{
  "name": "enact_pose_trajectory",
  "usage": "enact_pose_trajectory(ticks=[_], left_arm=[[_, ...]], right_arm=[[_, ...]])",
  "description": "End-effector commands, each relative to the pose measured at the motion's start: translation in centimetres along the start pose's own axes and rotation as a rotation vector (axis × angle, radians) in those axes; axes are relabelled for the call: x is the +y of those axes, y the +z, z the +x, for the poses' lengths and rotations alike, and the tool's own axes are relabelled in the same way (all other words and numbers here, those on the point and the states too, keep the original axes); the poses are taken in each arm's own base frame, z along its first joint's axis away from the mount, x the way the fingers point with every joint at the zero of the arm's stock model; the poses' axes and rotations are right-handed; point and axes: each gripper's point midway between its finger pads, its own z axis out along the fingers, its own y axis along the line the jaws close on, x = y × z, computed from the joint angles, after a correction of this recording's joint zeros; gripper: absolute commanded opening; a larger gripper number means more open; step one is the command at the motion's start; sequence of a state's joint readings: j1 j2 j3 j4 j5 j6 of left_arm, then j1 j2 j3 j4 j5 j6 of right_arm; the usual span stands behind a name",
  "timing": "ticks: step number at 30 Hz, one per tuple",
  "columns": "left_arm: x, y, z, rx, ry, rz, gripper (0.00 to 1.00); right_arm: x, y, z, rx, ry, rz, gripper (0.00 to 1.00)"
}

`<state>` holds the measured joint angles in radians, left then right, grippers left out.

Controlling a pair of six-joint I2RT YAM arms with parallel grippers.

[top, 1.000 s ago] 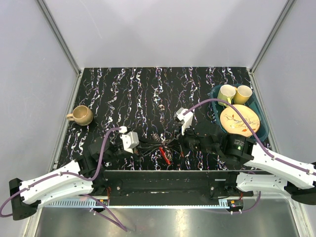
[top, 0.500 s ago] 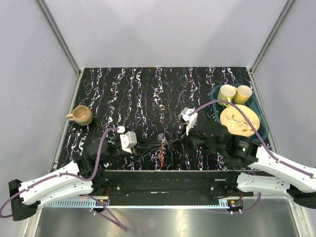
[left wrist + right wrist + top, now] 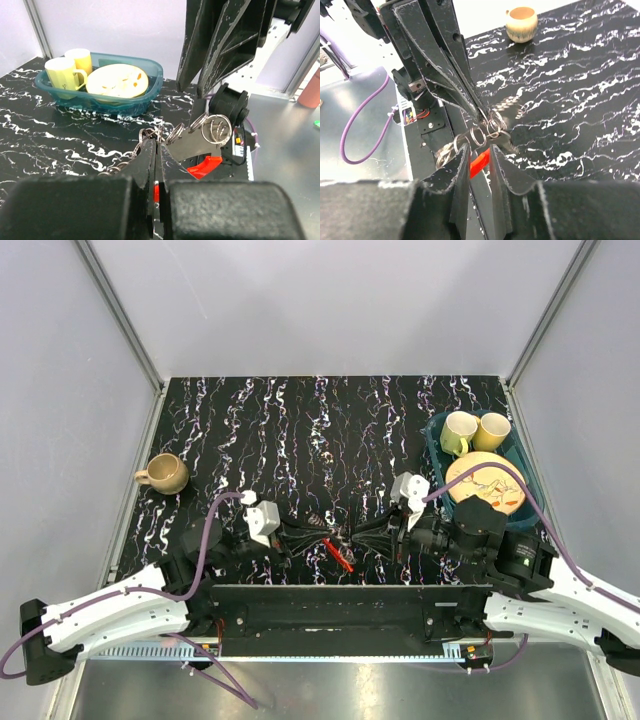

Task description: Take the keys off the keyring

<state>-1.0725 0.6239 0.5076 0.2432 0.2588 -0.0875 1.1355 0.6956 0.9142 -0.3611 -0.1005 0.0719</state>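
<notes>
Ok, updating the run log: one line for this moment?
left tool: shut on keyring | right tool: slightly open at keyring | keys: on keyring, between tools | red piece: attached below

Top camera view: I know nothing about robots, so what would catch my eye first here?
Two black pairs of jaws meet tip to tip at the near middle of the black marbled table, at a small bunch of silver metal keys with a bright red elongated piece. Far right, a teal plastic tub holds two yellow mugs and a cream patterned plate; a lone tan mug stands at the left edge.
</notes>
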Motion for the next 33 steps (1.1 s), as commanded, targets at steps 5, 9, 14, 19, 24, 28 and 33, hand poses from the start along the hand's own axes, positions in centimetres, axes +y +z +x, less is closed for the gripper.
enact_pose_trajectory(ticks=[5, 9, 14, 19, 24, 28, 33], left_arm=[[-1.7, 0.2, -4.8, -0.179, -0.017, 0.081, 0.0], [-1.9, 0.2, -4.7, -0.178, -0.021, 0.095, 0.0], [-2.0, 0.2, -4.4, -0.169, -0.025, 0.097, 0.0], [-2.0, 0.3, -4.4, -0.166, -0.022, 0.103, 0.0], [-2.2, 0.6, -4.3, -0.159, -0.023, 0.114, 0.0], [-2.2, 0.7, -4.3, -0.155, -0.022, 0.117, 0.0], [-1.8, 0.7, -4.0, -0.148, -0.022, 0.097, 0.0]], right_arm=[[1.0, 1.6, -2.9, -0.12, -0.161, -0.088, 0.26], [0.5, 2.0, -2.9, -0.127, -0.207, -0.074, 0.23], [1.4, 2.2, -2.4, -0.117, -0.211, -0.129, 0.2], [1.5, 2.3, -1.8, -0.107, -0.213, -0.138, 0.17], [1.4, 2.8, -1.2, -0.088, -0.22, -0.141, 0.16], [1.5, 3.3, -0.7, -0.073, -0.224, -0.154, 0.11], [1.7, 3.5, 0.1, -0.059, -0.237, -0.175, 0.0]])
